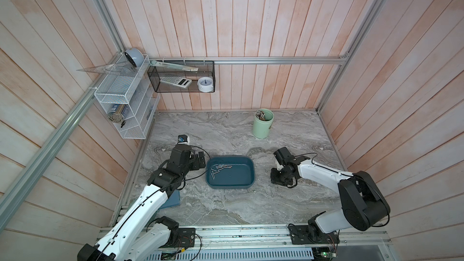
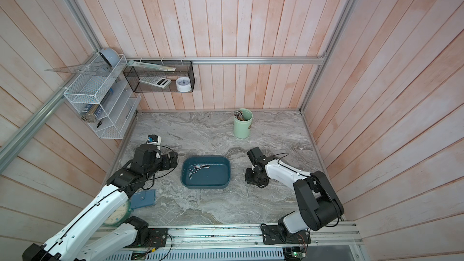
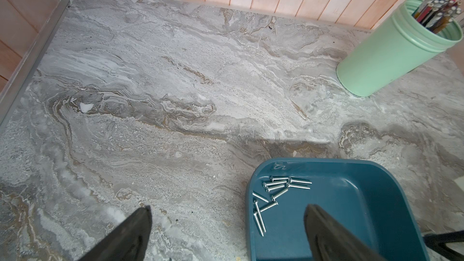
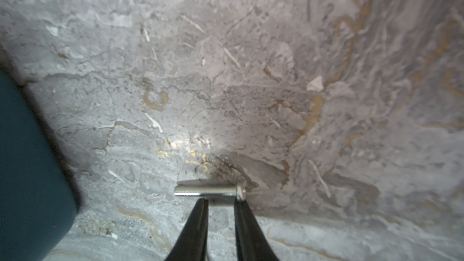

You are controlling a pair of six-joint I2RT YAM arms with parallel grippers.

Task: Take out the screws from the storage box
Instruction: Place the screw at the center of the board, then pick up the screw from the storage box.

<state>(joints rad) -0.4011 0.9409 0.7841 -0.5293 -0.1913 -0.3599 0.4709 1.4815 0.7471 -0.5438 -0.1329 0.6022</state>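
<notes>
The storage box (image 1: 241, 184) is a dark teal tray in the middle of the marble table, seen in both top views (image 2: 216, 182). Several screws (image 1: 219, 168) lie in its far left part (image 3: 276, 189). My left gripper (image 3: 228, 222) is wide open over the box's left wall, one finger (image 3: 324, 232) above the box floor and one above the marble. My right gripper (image 4: 221, 200) points down at the table right of the box (image 4: 30, 171). Its jaws stand slightly apart with nothing between them. One screw (image 4: 208, 191) lies crosswise on the marble, touching the fingertips. Another screw (image 1: 271, 192) lies loose on the table nearby.
A pale green cup (image 1: 263, 123) of long sticks stands at the back right. A blue wallet-like case (image 2: 143, 198) and a round clock (image 2: 116, 214) lie under the left arm. The small blue-and-white part at the left gripper is the arm's own wrist camera. A wire shelf and a mesh basket hang on the walls.
</notes>
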